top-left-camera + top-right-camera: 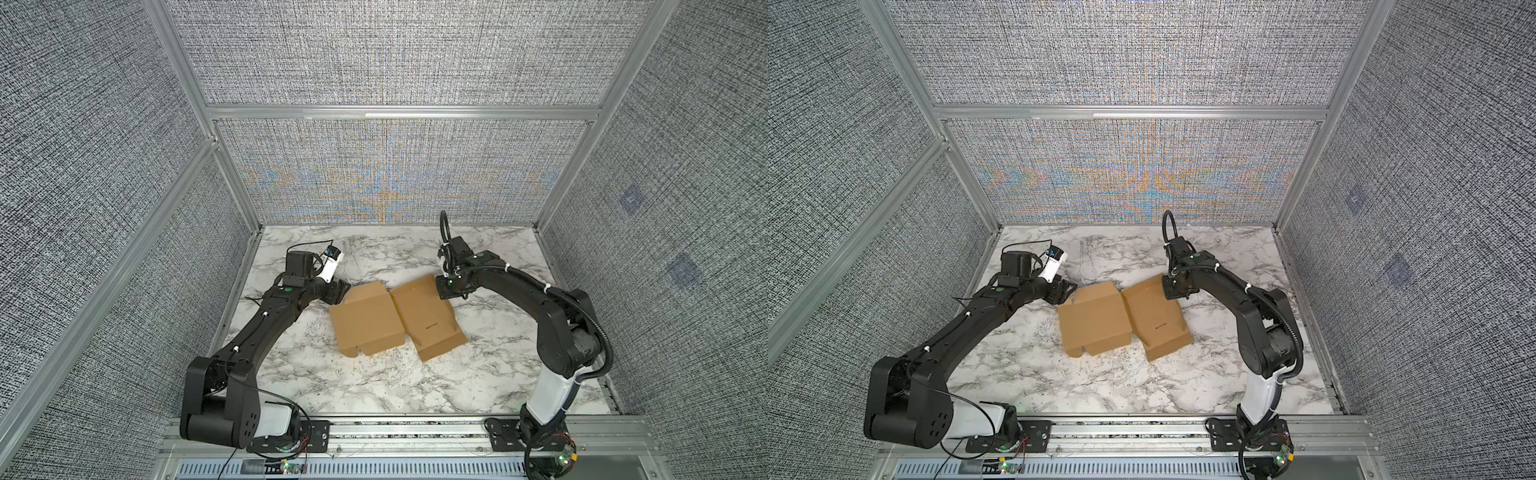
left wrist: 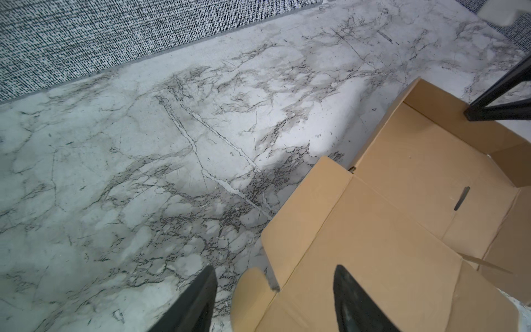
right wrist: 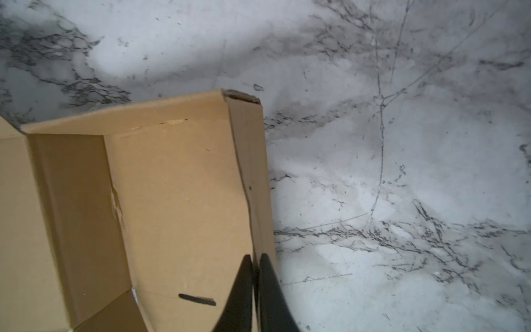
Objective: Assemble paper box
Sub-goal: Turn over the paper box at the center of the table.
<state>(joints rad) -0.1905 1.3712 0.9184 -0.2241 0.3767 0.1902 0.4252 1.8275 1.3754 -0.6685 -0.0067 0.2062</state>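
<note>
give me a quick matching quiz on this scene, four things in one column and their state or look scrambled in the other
Column one:
1. left tool
2. right tool
3. paper box
4. marble tabletop

Column two:
A. tan, partly folded, lying between the two arms
B. shut on a thin cardboard wall
C. white with grey veins
D. open, with nothing between its fingers

Pairs: 1-D, 2-B, 3-A, 4-C
</note>
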